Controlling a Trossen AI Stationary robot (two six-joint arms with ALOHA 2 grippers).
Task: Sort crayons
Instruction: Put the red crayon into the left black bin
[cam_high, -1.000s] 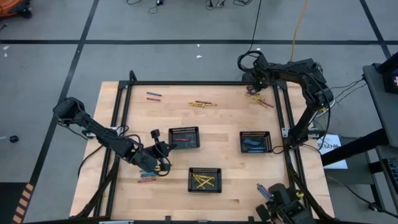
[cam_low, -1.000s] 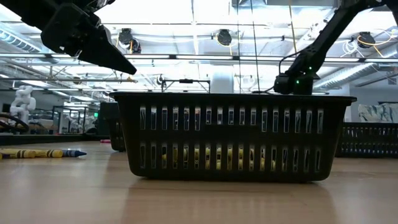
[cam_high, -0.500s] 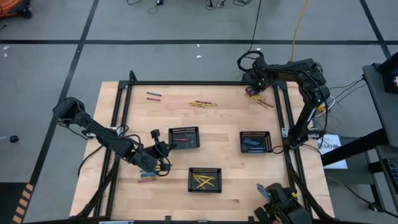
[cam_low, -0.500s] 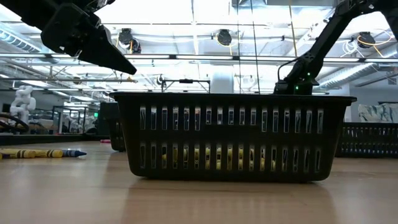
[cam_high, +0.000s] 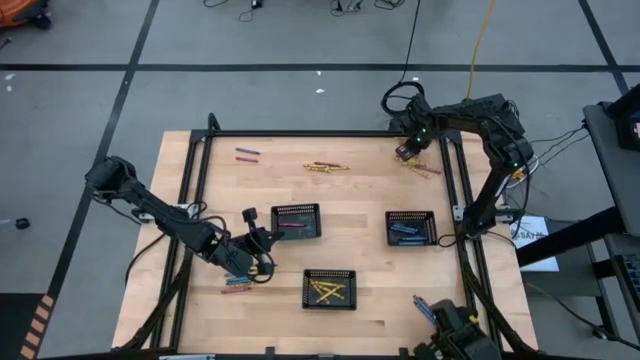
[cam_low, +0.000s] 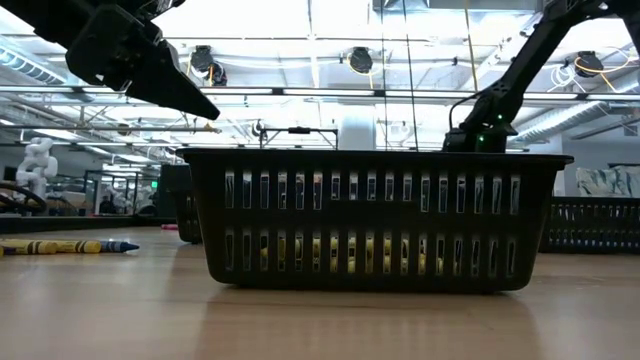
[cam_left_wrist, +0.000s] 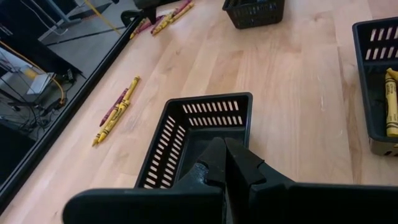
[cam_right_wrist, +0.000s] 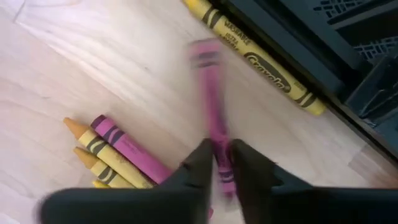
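The right gripper (cam_right_wrist: 217, 163) pinched a pink crayon (cam_right_wrist: 211, 102) at the table's far right corner, beside the black frame rail (cam_right_wrist: 292, 59), loose crayons (cam_right_wrist: 112, 152) just beside it; its lower end was hidden. The left gripper (cam_left_wrist: 225, 163), fingers together, hovered over a mesh tray (cam_left_wrist: 180, 124)

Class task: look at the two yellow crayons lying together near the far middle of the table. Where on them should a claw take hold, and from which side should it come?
Best guess: take the yellow crayons one at a time, at mid-length, coming straight down from above. They lie flat on the table with open wood around them, so the fingers can straddle the thin shaft across its width. A red one lies against them, so separating may be fiddly.
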